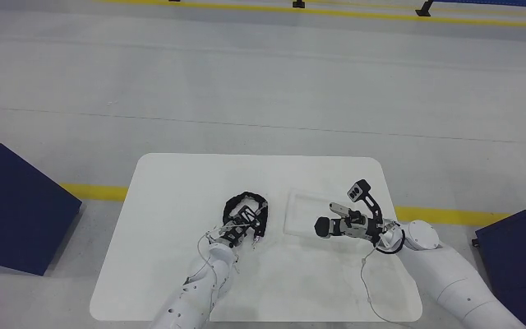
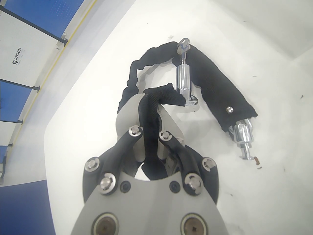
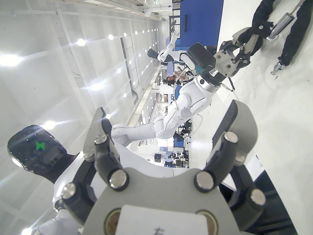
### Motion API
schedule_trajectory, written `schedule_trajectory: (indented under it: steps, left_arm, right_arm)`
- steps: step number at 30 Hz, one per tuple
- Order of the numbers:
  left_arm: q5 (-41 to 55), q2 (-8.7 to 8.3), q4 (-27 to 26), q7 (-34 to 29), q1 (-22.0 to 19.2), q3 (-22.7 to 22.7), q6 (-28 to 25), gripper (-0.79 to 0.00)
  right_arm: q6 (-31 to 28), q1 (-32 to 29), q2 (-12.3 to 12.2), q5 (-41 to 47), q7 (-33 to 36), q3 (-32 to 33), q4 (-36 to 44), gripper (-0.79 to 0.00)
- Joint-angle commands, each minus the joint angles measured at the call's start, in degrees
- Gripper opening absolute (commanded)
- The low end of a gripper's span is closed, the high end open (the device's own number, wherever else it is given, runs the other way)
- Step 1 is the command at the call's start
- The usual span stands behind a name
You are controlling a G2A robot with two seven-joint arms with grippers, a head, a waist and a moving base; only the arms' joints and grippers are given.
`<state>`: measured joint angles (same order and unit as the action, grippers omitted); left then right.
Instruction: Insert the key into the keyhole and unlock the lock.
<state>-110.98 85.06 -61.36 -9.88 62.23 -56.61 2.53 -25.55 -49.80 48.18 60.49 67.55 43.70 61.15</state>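
Key (image 2: 183,46) sits in the end of the chrome lock cylinder (image 2: 184,79), its long axis in line with the cylinder and its bow pointing away from the left end effector (image 2: 149,113). The cylinder lies inside the loop of the black-sleeved chain (image 2: 210,79). The chain's chrome pin end (image 2: 244,138) lies free, apart from the cylinder. The lock rests near the middle of the white tabletop (image 1: 164,271), well away from its edges. The left end effector is clamped on the sleeve. The right end effector (image 3: 168,113) is spread wide and empty, well apart from the lock.
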Motion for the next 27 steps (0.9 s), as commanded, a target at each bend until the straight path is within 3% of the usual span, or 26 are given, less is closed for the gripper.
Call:
schedule_trajectory:
  steps: [1,2,3,4,5,6,15,27]
  left_arm:
    - [0.03,0.10,0.29,-0.35,-0.22,0.12,-0.15,-0.785]
    - [0.04,0.13,0.34,-0.43,-0.25,0.15,-0.14,-0.573]
    - [0.06,0.16,0.34,-0.51,-0.20,0.18,-0.24,-0.416]
    - [0.08,0.17,0.22,-0.64,-0.14,0.17,-0.32,-0.311]
    - [0.01,0.17,0.08,-0.70,-0.05,0.17,-0.43,-0.099]
    - [-0.04,0.15,-0.04,-0.78,0.04,0.10,-0.52,0.000]
    - [-1.57,-0.35,-4.76,-1.40,2.62,-0.60,-1.83,0.000]
    - [-5.00,-2.79,-24.93,1.17,14.53,-4.79,-6.02,0.000]
  right_arm:
    - [0.00,0.00,0.00,0.00,0.00,0.00,0.00,0.000]
    - [0.00,0.00,0.00,0.00,0.00,0.00,0.00,0.000]
    - [0.00,0.00,0.00,0.00,0.00,0.00,0.00,0.000]
    - [0.00,0.00,0.00,0.00,0.00,0.00,0.00,0.000]
    - [0.00,0.00,0.00,0.00,0.00,0.00,0.00,0.000]
    - [0.00,0.00,0.00,0.00,0.00,0.00,0.00,0.000]
    - [0.00,0.00,0.00,0.00,0.00,0.00,0.00,0.000]
    - [0.00,0.00,0.00,0.00,0.00,0.00,0.00,0.000]
